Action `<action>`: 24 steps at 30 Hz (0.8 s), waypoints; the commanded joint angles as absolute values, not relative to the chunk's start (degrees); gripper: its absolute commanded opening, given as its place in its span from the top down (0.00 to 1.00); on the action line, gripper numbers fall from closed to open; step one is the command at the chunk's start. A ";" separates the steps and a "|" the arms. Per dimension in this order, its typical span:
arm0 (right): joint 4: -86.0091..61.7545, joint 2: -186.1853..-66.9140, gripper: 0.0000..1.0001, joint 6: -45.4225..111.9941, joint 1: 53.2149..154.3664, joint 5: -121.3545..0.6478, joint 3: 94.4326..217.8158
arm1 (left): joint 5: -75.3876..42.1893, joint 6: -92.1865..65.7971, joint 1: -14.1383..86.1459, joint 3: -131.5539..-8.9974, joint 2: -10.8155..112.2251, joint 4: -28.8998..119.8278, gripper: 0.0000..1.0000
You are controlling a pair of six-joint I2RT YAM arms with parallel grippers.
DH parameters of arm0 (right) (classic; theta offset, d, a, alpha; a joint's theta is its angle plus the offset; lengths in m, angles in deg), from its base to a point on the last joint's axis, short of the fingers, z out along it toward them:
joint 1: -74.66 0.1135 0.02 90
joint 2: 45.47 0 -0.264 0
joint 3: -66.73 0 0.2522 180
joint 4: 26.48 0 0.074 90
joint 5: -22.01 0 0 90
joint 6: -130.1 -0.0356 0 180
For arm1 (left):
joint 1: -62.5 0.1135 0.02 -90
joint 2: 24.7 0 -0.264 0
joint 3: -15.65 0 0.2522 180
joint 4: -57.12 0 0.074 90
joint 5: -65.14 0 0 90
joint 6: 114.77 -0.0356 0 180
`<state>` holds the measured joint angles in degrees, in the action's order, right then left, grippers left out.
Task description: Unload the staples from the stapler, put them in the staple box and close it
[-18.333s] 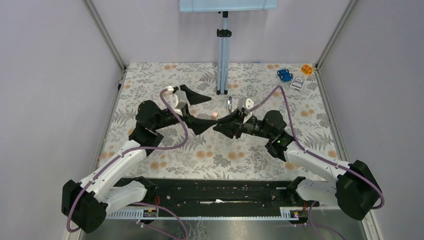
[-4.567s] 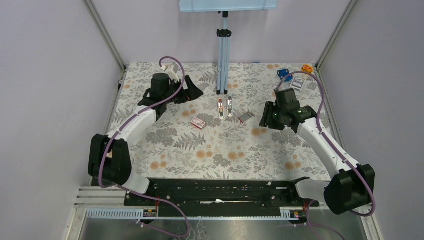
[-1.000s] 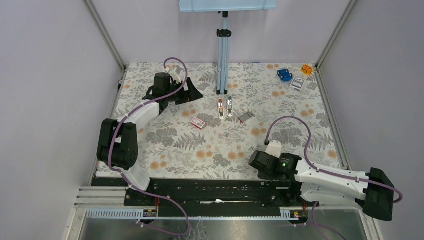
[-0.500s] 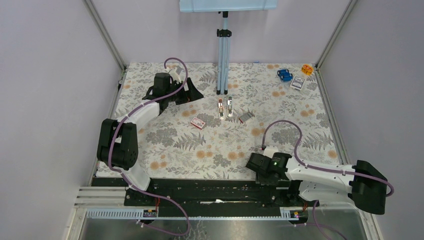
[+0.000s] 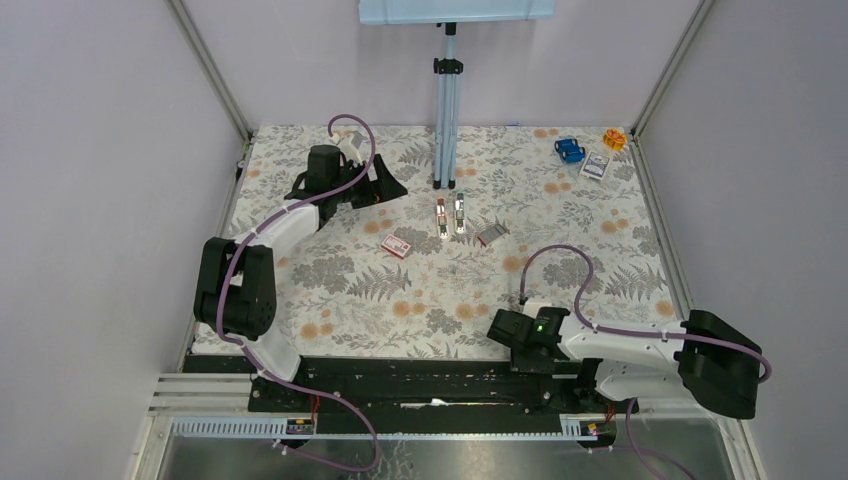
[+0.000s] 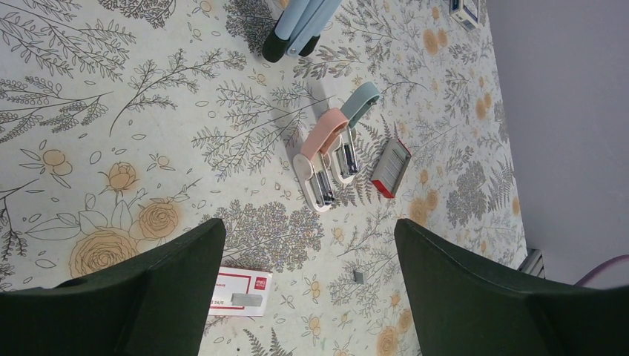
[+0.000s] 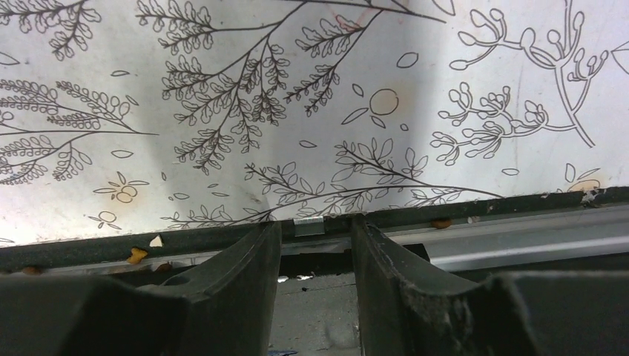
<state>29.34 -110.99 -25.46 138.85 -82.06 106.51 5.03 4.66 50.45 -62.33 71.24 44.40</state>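
Two mini staplers, one pink [image 5: 441, 216] and one grey-blue [image 5: 460, 213], lie side by side at the table's middle back. In the left wrist view the pink stapler [image 6: 323, 156] and the grey-blue stapler [image 6: 354, 122] show bare metal at their near ends. The staples [image 6: 359, 277], a tiny silvery strip, lie loose on the cloth in front of them; they are too small to make out in the top view. My left gripper [image 5: 388, 186] [image 6: 310, 230] is open and empty, held high at the back left. My right gripper [image 5: 498, 326] [image 7: 315, 245] is closing, low at the table's near edge.
A red-and-white box [image 5: 397, 245] [image 6: 239, 285] and a grey box [image 5: 490, 234] [image 6: 391, 166] flank the staplers. A tripod pole [image 5: 446, 120] stands behind them. A blue toy [image 5: 569, 150], a small box [image 5: 595, 167] and an orange object [image 5: 613, 138] sit back right. A small silvery piece [image 7: 309, 226] sits on the dark near edge.
My right arm has pulled back toward the near edge and shifted slightly left. The left arm, staplers and boxes have not moved over the last second.
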 commanded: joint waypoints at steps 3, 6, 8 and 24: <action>29.46 -113.97 0.57 -23.27 139.28 -83.56 108.53 | 6.52 4.74 50.73 -62.31 68.82 47.49 0.12; 29.42 -114.71 0.61 -22.67 139.24 -83.93 108.93 | 6.65 4.84 50.73 -62.34 68.90 47.59 0.12; 29.24 -114.57 0.62 -22.35 139.26 -83.86 108.86 | 6.76 4.93 50.73 -62.27 68.93 47.69 0.12; 28.43 -112.22 0.84 -21.20 139.26 -83.62 107.82 | 6.90 4.92 50.73 -62.31 68.91 47.76 0.12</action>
